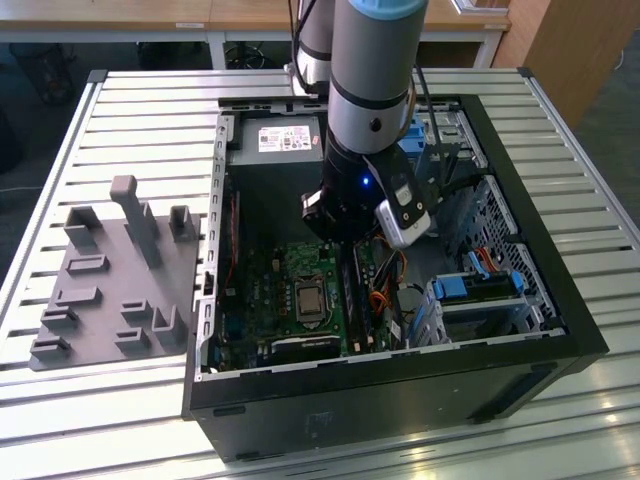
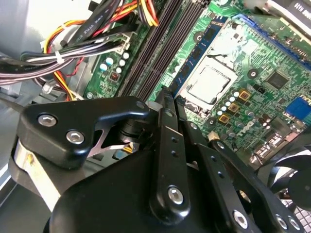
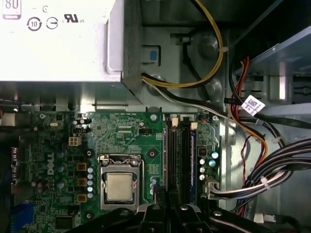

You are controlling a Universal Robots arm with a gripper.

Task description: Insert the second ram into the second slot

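My gripper (image 1: 343,240) hangs inside the open computer case (image 1: 560,300), low over the motherboard (image 1: 300,290). In the second wrist view its black fingers (image 2: 167,126) run together to a point just short of the ram slots (image 2: 158,51), and I see a thin dark-blue ram stick between them. The slots (image 3: 179,155) run as dark parallel strips beside the processor socket (image 3: 119,187). The stick (image 2: 197,56) is held above the board, not yet seated, its edge (image 3: 193,160) also in the first wrist view. Whether this is the second ram, and which slot is the second, I cannot tell.
The power supply (image 1: 275,140) fills the case's far end. Cable bundles (image 3: 272,165) crowd the side beyond the slots. Bright-blue drive brackets (image 1: 480,290) sit at the exterior view's right. A grey fixture plate (image 1: 110,290) lies on the slatted table at the left.
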